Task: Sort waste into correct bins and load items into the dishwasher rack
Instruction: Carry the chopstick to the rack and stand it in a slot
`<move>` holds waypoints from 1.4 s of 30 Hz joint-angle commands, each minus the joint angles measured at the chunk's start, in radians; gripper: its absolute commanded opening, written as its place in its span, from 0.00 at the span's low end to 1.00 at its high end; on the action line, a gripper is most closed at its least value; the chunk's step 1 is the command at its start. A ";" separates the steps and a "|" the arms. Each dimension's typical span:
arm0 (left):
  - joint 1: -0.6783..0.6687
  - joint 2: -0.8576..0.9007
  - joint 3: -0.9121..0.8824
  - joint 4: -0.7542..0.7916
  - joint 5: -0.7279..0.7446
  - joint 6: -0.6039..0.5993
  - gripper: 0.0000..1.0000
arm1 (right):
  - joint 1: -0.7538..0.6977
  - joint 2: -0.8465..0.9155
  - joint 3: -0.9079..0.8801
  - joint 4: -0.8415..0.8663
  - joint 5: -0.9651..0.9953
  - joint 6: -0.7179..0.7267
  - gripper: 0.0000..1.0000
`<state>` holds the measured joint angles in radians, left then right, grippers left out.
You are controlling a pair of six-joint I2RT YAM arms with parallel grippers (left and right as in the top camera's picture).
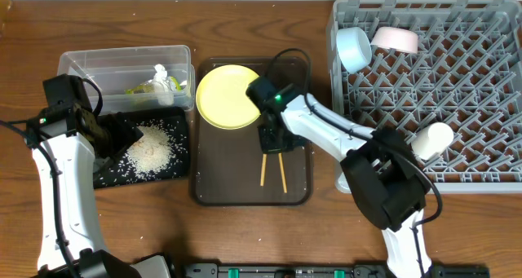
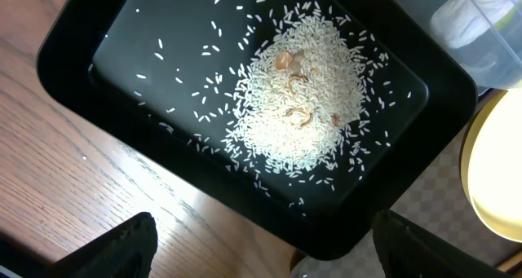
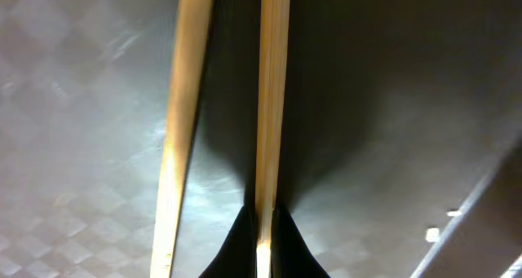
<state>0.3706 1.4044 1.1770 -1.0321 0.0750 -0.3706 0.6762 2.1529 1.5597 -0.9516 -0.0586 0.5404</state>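
My right gripper (image 1: pixel 272 141) is down on the dark brown serving tray (image 1: pixel 212 180), shut on one wooden chopstick (image 3: pixel 273 107). The second chopstick (image 3: pixel 183 107) lies free just left of it, and both show in the overhead view (image 1: pixel 273 170). The yellow plate (image 1: pixel 227 96) sits at the tray's far end. My left gripper (image 1: pixel 114 135) hovers open and empty over the black tray (image 2: pixel 106 58), which holds a pile of rice (image 2: pixel 302 99). The clear tub (image 1: pixel 90 62) holds the tissue (image 1: pixel 163 72) and the green-yellow wrapper (image 1: pixel 145 88). The grey rack (image 1: pixel 457 99) holds the light blue bowl (image 1: pixel 355 48), the pink bowl (image 1: pixel 395 40) and the pale cup (image 1: pixel 432 139).
The black tray (image 1: pixel 110 174) lies directly in front of the clear tub, both left of the serving tray. The plate's rim (image 2: pixel 493 172) and the tub's corner (image 2: pixel 489 58) show at the right of the left wrist view. Bare wooden table (image 1: pixel 245 237) runs along the front.
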 commanded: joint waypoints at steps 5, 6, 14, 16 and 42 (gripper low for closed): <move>0.004 -0.007 0.005 -0.003 -0.005 -0.013 0.87 | -0.146 -0.141 -0.002 -0.006 0.047 -0.141 0.01; 0.004 -0.007 0.005 -0.003 -0.005 -0.013 0.87 | -0.166 -0.169 -0.002 -0.007 0.047 -0.166 0.01; 0.004 -0.007 0.005 0.001 -0.005 -0.013 0.87 | -0.325 -0.356 -0.002 -0.097 0.056 -0.270 0.01; 0.004 -0.007 0.005 0.001 -0.005 -0.013 0.87 | -0.366 -0.365 -0.002 -0.127 0.064 -0.273 0.01; 0.004 -0.007 0.005 0.000 -0.005 -0.013 0.87 | -0.430 -0.361 -0.065 -0.046 0.026 -0.359 0.52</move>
<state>0.3706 1.4044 1.1770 -1.0290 0.0750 -0.3706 0.2260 1.7996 1.4464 -1.0061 -0.0269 0.1898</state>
